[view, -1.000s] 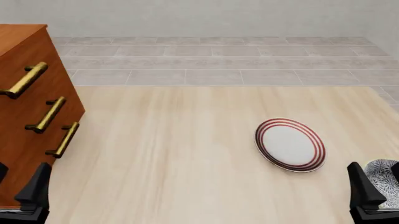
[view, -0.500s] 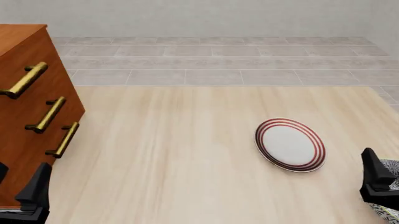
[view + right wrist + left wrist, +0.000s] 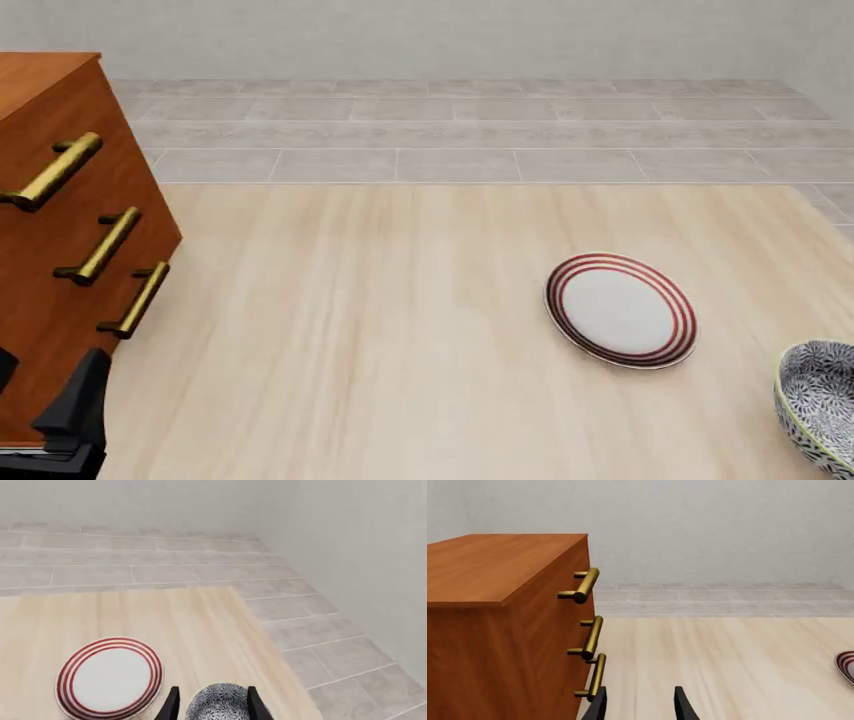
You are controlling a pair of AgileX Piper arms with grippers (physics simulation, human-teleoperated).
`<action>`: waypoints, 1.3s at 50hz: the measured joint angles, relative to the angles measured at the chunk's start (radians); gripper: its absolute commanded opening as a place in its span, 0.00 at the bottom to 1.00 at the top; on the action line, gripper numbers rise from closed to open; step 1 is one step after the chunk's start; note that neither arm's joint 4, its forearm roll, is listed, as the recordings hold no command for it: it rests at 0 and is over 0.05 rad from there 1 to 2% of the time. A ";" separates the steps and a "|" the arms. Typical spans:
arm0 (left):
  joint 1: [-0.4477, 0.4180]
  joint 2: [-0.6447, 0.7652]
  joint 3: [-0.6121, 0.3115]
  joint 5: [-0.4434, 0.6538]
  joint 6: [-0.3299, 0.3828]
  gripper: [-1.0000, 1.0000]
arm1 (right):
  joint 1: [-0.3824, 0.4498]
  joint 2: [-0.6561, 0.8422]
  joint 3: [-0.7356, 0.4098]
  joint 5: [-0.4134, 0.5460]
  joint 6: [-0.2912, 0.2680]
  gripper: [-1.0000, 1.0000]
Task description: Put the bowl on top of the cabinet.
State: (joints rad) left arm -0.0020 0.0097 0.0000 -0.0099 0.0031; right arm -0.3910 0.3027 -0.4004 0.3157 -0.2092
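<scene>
Bowl (image 3: pixel 819 408) at table's (image 3: pixel 400 330) right edge, both grippers' jaws apart, cabinet (image 3: pixel 54 230) far left.

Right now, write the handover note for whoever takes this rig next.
Left gripper: jaws open, holding nothing, low beside the large reddish-brown wooden cabinet.
Right gripper: jaws open on either side of the deep blue-and-white floral bowl; contact unclear.
The bowl sits on the table near its right edge, beside the white red-ringed plate.
Done: nothing placed.
Left: grasp the bowl, lift it, set it on the cabinet top.
</scene>
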 measured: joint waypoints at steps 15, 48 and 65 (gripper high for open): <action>0.000 -0.001 0.000 0.001 0.000 1.00 | -0.121 0.074 -0.059 0.058 -0.125 1.00; -0.001 -0.001 0.000 0.001 0.000 1.00 | -0.270 0.332 -0.012 -0.113 -0.197 1.00; -0.001 -0.001 0.000 0.001 0.000 1.00 | -0.333 0.471 0.029 -0.245 -0.220 1.00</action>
State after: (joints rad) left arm -0.0029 0.0089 0.0000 -0.0094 0.0035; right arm -0.7245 0.7741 -0.3715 0.0711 -0.4292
